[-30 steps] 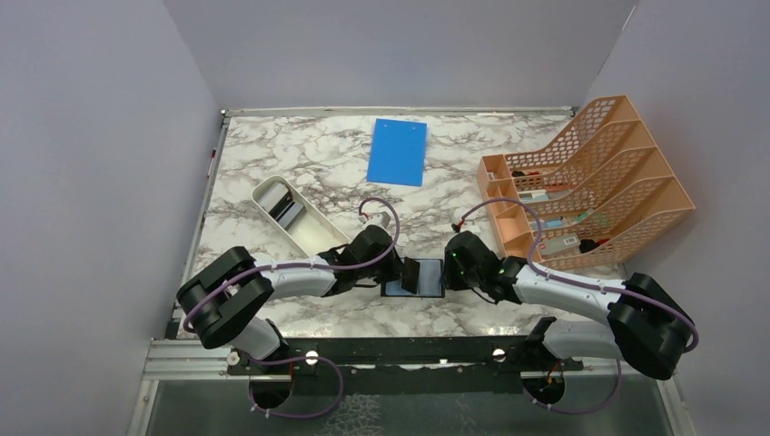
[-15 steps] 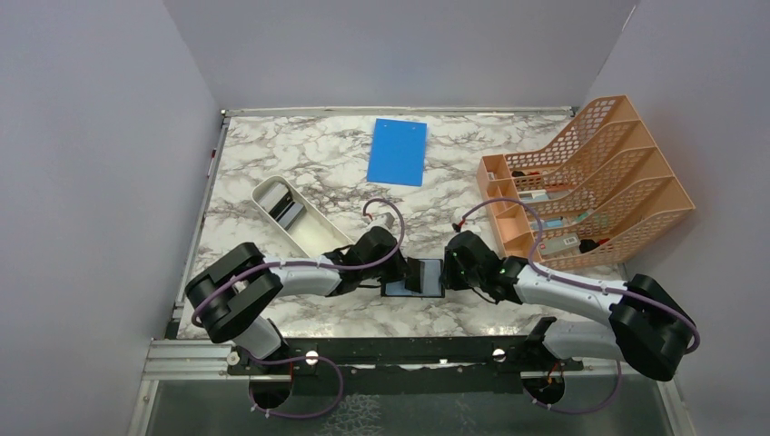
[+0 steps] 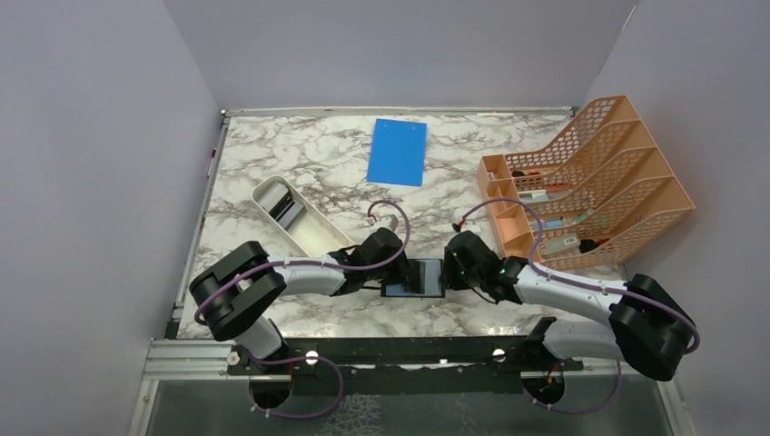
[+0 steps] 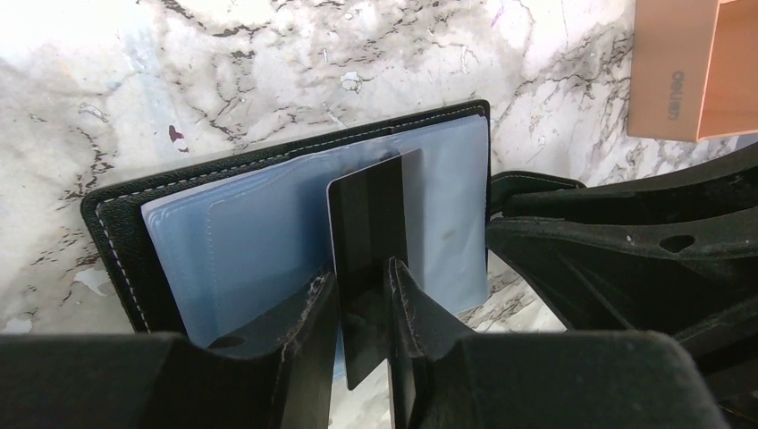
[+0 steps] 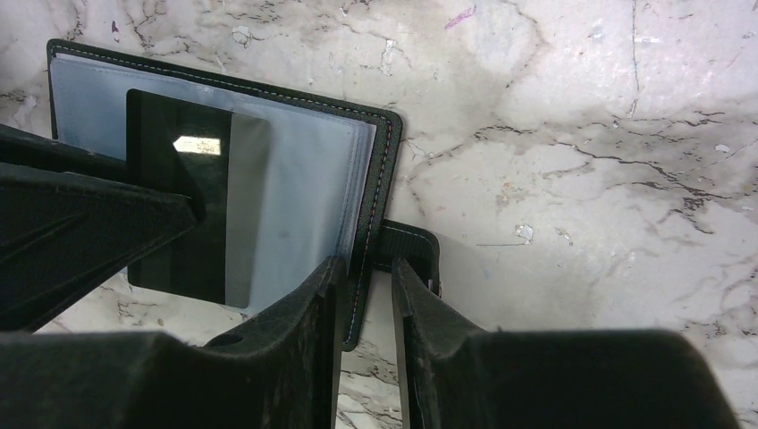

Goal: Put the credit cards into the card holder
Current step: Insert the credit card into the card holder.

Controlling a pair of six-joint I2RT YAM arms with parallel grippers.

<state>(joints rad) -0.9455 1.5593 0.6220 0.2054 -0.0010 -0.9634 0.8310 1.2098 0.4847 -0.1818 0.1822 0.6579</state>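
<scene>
The card holder [image 3: 430, 279] lies open on the marble between my two grippers, its grey-blue pockets [image 4: 259, 232] facing up. A dark credit card [image 4: 366, 214] rests on those pockets [image 5: 304, 188], and its near end sticks out over the holder's edge. My left gripper [image 4: 362, 268] stands just above that end with its jaws slightly apart, and the card's face [image 5: 179, 206] shows behind them. My right gripper [image 5: 368, 261] is open and straddles the holder's right edge beside the snap tab [image 5: 420, 246]. From the top view, the left gripper [image 3: 402, 275] and the right gripper [image 3: 448, 274] flank the holder.
A white oblong tray [image 3: 257, 193] with more dark cards [image 3: 289, 212] sits to the left behind the left arm. An orange mesh rack [image 3: 590, 182] stands at the right, and its corner [image 4: 688, 71] is close to the holder. A blue board [image 3: 398, 152] lies at the back.
The left gripper's jaws have parted and let go of the dark card. The card is still tilted up on the holder. The left arm has edged to the right.
</scene>
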